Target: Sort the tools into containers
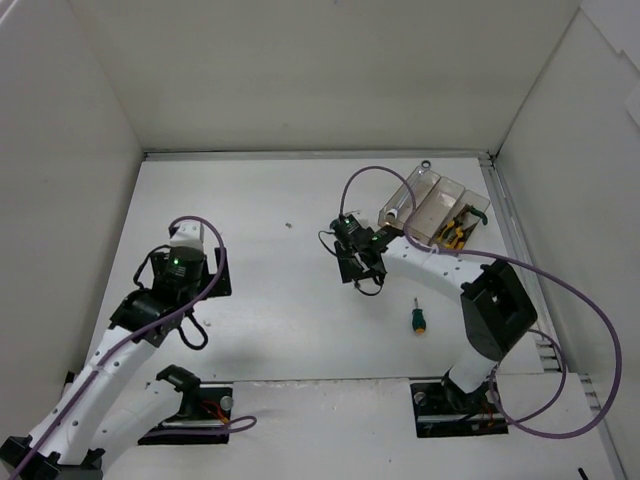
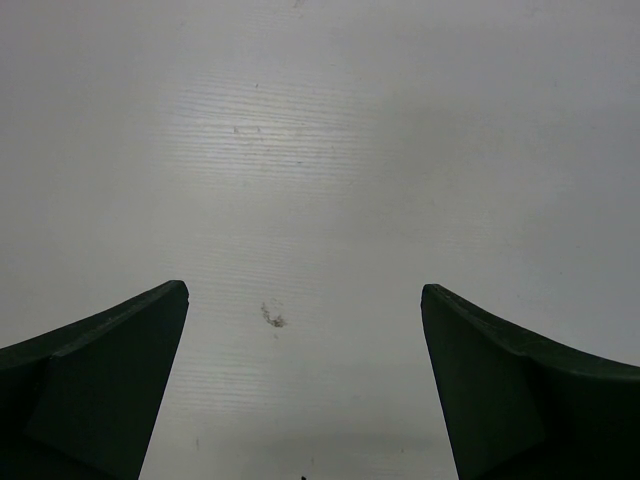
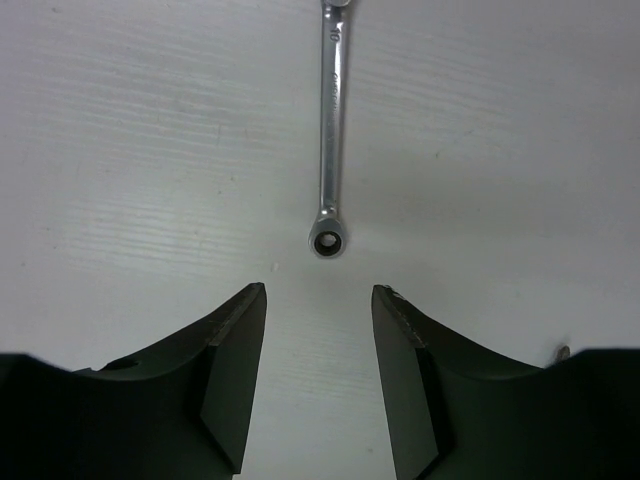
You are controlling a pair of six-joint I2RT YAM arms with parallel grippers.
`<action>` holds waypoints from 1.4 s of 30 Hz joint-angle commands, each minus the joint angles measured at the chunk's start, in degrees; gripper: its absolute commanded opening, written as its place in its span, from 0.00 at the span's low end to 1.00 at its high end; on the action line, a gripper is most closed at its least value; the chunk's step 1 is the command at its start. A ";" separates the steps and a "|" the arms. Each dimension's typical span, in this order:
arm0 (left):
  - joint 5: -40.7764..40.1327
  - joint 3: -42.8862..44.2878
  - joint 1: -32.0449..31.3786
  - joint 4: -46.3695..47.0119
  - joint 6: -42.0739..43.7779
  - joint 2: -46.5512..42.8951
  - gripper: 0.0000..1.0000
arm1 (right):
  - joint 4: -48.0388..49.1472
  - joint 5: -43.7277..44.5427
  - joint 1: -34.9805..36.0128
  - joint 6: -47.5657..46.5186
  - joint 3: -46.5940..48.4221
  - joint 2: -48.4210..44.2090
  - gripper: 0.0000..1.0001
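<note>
A slim silver wrench [image 3: 331,130] lies on the white table, its ring end just ahead of my right gripper [image 3: 318,295], which is open and empty. In the top view the right gripper [image 1: 360,276] hovers mid-table and hides that wrench. A stubby green-handled screwdriver [image 1: 417,320] lies to its near right. The clear bins [image 1: 415,190] stand at the back right. The right bin holds yellow-handled pliers [image 1: 452,233] and green-handled pliers [image 1: 470,214]. A silver wrench end [image 1: 426,166] shows at the left bin. My left gripper [image 1: 190,235] [image 2: 305,290] is open over bare table.
White walls close in the table on the left, back and right. The right wall runs right beside the bins. Purple cables [image 1: 590,320] loop from both arms. The right arm's elbow [image 1: 495,305] stands between the screwdriver and the right wall.
</note>
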 commanded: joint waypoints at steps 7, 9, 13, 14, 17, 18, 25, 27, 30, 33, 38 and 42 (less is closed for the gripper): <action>-0.08 1.32 0.40 2.63 0.61 -0.22 1.00 | 4.97 -2.01 -2.42 1.58 9.06 9.82 0.40; -0.26 1.32 0.40 2.63 0.61 -0.48 1.00 | 4.88 -2.10 -4.26 0.97 10.91 12.10 0.39; -0.17 1.23 0.40 2.63 0.43 -0.66 1.00 | 4.79 -2.45 -5.06 -0.52 13.64 14.92 0.38; -0.26 1.32 0.40 2.63 0.52 -0.57 1.00 | 4.79 -2.54 -5.06 -0.26 13.99 15.79 0.37; -0.26 1.41 0.40 2.55 0.52 -0.48 1.00 | 4.79 -2.19 -4.89 0.00 15.04 17.46 0.37; -0.26 1.41 0.40 2.46 0.43 -0.48 1.00 | 4.88 -2.19 -5.06 0.00 15.48 18.08 0.37; -0.61 1.41 0.40 2.28 0.26 -0.22 1.00 | 4.79 -2.89 -5.94 1.32 14.70 20.37 0.35; -0.52 1.49 0.40 2.28 0.26 -0.04 1.00 | 4.88 -3.68 -6.47 1.49 13.38 20.46 0.35; -0.52 1.49 0.40 2.28 0.17 0.13 1.00 | 4.79 -4.12 -7.70 0.45 12.15 20.28 0.33; -0.61 1.49 0.40 2.28 0.17 0.13 1.00 | 4.53 -3.25 -7.96 -0.26 11.27 19.15 0.32; -0.61 1.49 0.40 2.28 0.08 0.04 1.00 | 4.27 -2.63 -7.96 -0.61 9.25 17.56 0.31; -0.44 1.41 0.40 2.28 0.17 0.05 1.00 | 3.57 -1.58 -7.61 -1.31 9.07 17.38 0.30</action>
